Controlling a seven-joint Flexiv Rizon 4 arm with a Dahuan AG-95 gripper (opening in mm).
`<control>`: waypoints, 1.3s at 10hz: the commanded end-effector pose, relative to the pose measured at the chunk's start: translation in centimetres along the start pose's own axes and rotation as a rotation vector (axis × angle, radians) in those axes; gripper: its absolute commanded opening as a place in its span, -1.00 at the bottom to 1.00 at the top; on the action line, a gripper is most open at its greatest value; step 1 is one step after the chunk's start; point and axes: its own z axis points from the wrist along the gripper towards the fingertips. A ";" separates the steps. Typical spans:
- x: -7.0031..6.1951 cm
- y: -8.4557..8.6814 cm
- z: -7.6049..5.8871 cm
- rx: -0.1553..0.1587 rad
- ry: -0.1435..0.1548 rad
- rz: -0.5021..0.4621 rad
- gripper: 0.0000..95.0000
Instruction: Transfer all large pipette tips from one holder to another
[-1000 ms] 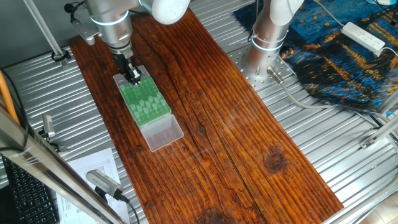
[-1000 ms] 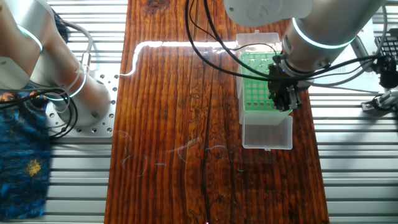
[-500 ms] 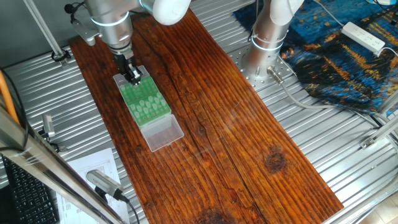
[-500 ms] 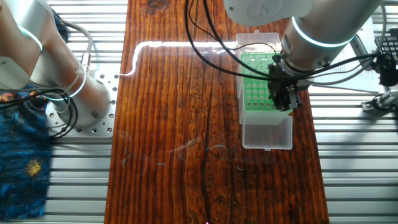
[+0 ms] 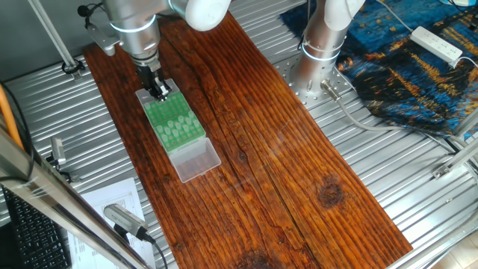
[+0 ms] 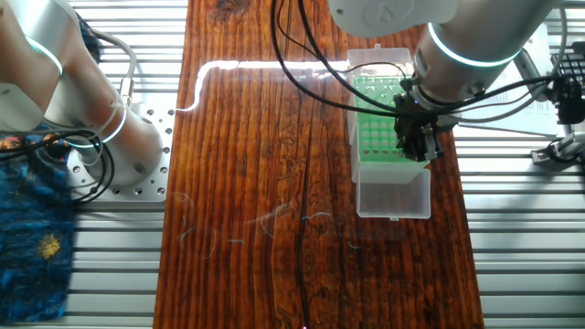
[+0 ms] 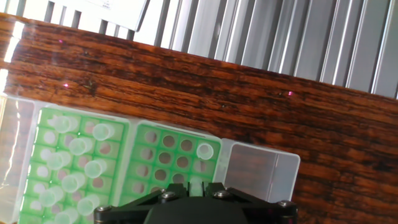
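A: Ribbed metal runs all round the brown wooden counter [image 5: 299, 164], and a blue patterned cloth [image 5: 418, 67] lies off at one corner. Where are the tips?

B: The large pipette tips [image 7: 74, 162] stand in the green rack [image 5: 174, 123], in its left block as the hand view shows it. 1 more tip [image 7: 204, 151] sits alone in a corner hole of the other block, where the rest of the holes are bare. A clear lid [image 6: 393, 192] lies open beside the rack.

A: And the claw [image 5: 159, 93]?

B: It hangs over the rack's far end. Its black body fills the bottom edge of the hand view, so the fingertips are hidden. A pale tip [image 7: 195, 184] shows just above that body, but I cannot tell whether the claw has hold of it or how wide it stands.

A: Anything moved since half a second ago?

B: Nothing I can make out: arm, rack and lid sit as they did.
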 end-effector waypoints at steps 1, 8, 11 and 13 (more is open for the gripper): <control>0.1 0.0 -0.7 -0.001 0.004 -0.012 -1.00; 0.4 0.5 -5.6 0.004 0.010 -0.075 -1.00; 0.6 0.5 -8.3 0.006 0.014 -0.109 -1.00; 0.8 0.3 -9.5 0.001 0.013 -0.125 -1.00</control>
